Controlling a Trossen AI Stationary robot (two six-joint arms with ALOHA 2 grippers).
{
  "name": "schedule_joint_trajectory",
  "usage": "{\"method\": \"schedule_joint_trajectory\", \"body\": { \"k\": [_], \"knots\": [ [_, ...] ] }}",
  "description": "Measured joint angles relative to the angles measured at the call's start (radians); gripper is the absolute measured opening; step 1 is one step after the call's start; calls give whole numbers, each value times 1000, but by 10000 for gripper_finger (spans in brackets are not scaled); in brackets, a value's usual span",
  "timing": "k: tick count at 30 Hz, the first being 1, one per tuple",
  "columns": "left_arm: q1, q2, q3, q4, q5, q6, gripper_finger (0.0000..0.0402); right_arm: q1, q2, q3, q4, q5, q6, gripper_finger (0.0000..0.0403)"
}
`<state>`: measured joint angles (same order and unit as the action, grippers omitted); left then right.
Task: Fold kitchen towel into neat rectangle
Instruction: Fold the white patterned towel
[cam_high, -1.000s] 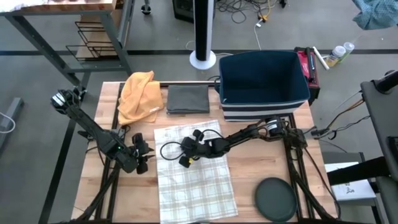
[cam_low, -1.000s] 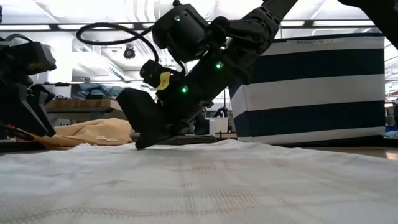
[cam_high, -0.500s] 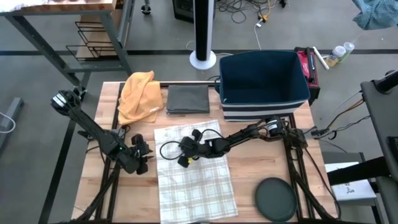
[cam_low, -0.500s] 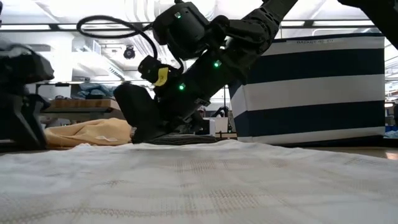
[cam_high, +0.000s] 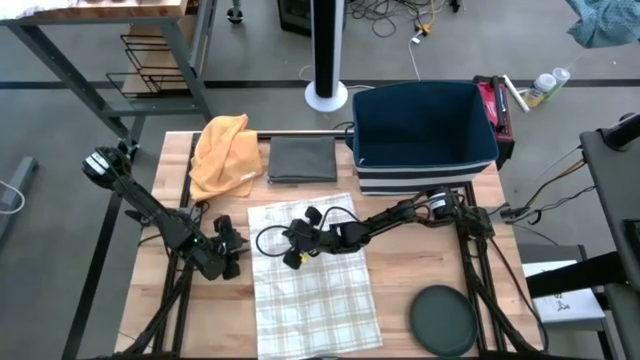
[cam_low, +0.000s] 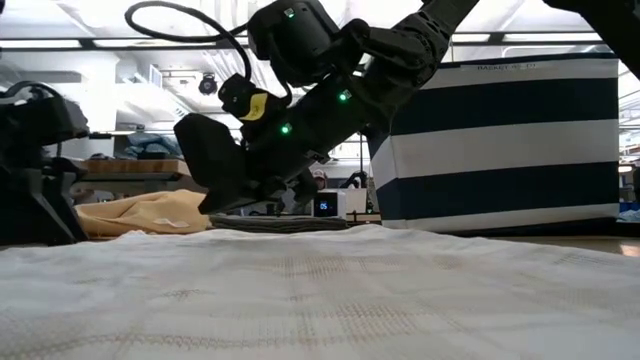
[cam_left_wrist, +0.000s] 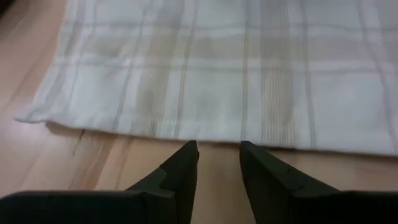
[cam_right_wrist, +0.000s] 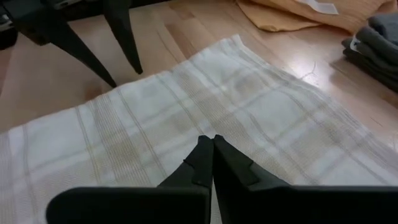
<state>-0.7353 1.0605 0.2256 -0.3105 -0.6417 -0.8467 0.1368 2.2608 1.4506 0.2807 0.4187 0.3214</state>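
A white plaid kitchen towel (cam_high: 315, 290) lies spread flat on the wooden table; it also shows in the low view (cam_low: 320, 290). My left gripper (cam_high: 236, 256) is open and low over the bare wood just off the towel's left edge (cam_left_wrist: 205, 138), with its fingers (cam_left_wrist: 183, 171) pointing at that edge. My right gripper (cam_high: 285, 252) is shut and hovers just above the towel's far left part (cam_right_wrist: 186, 106). In the low view it (cam_low: 215, 200) looks clear of the cloth.
An orange cloth (cam_high: 225, 155) and a folded dark grey cloth (cam_high: 302, 160) lie at the table's far edge. A navy striped bin (cam_high: 425, 135) stands at the far right. A dark round disc (cam_high: 443, 320) lies near the front right.
My right gripper, still shut, has lifted off the towel and moved a little toward the table's left edge. My left gripper has sunk a little beside the towel's left edge. The towel lies as before.
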Motion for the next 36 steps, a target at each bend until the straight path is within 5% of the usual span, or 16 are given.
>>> {"method": "schedule_joint_trajectory", "body": {
  "k": [7, 13, 21, 36],
  "knots": [
    [0, -1, 0, 11, -71, 5, 114, 0, 0, 0, 18, 0, 0, 1],
    [-1, 1, 0, -26, 6, 79, 114, 0, 0, 0, 17, 0, 0, 4],
    [-1, 39, 1, 24, 2, 334, 114, 0, 0, 0, 18, 0, 8, 3],
    [0, 109, 9, 110, -47, 368, 77, 0, 0, 0, 40, -1, 11, 1]
  ]
}}
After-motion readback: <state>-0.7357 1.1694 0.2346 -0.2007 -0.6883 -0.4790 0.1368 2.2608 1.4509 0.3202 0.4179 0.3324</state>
